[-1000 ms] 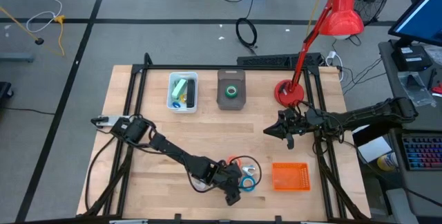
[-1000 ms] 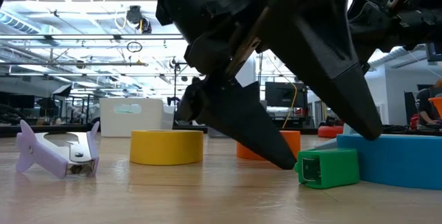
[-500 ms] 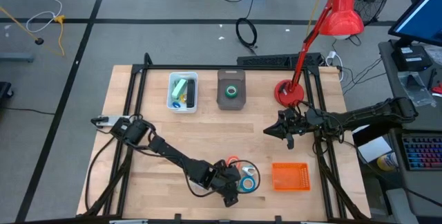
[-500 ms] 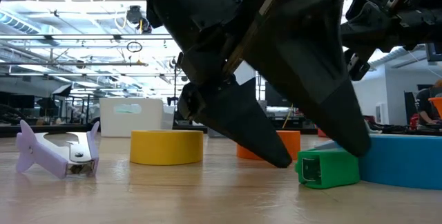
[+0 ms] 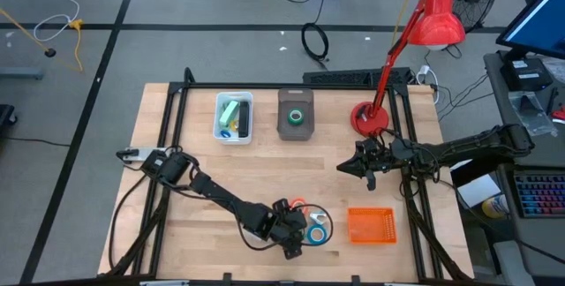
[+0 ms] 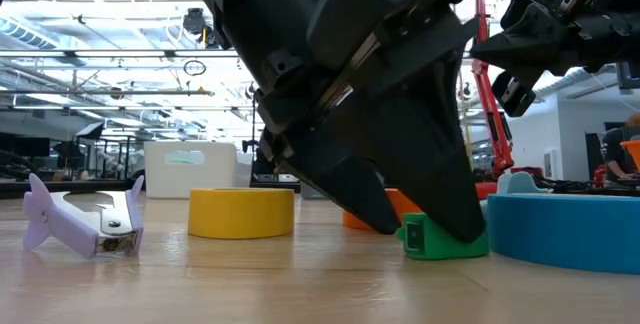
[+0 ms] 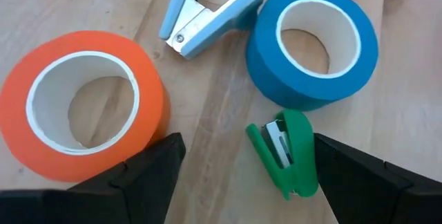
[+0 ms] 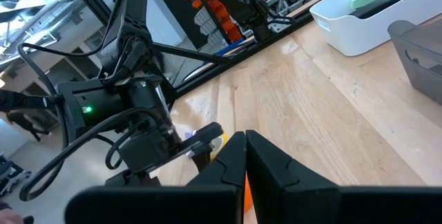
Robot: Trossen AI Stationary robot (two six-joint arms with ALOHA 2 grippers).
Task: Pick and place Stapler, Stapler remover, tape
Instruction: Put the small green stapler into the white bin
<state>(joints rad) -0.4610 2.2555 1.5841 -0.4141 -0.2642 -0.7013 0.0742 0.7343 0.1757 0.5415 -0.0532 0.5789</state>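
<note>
Two bins: white bin holds staplers, grey bin green tape.

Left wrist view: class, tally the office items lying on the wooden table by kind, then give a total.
Tape rolls: 2, the orange ring-shaped tape roll and the blue ring-shaped tape roll
Pale blue claw staple remover: 1
Small green stapler: 1
Total: 4

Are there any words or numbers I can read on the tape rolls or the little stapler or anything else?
None can be read.
Orange tape roll: plain, no writing.
Blue tape roll: plain, no writing.
Green stapler: no label showing.
Light blue staple remover: no label showing.
White bin: a handle cut-out in its side, no writing showing.
</note>
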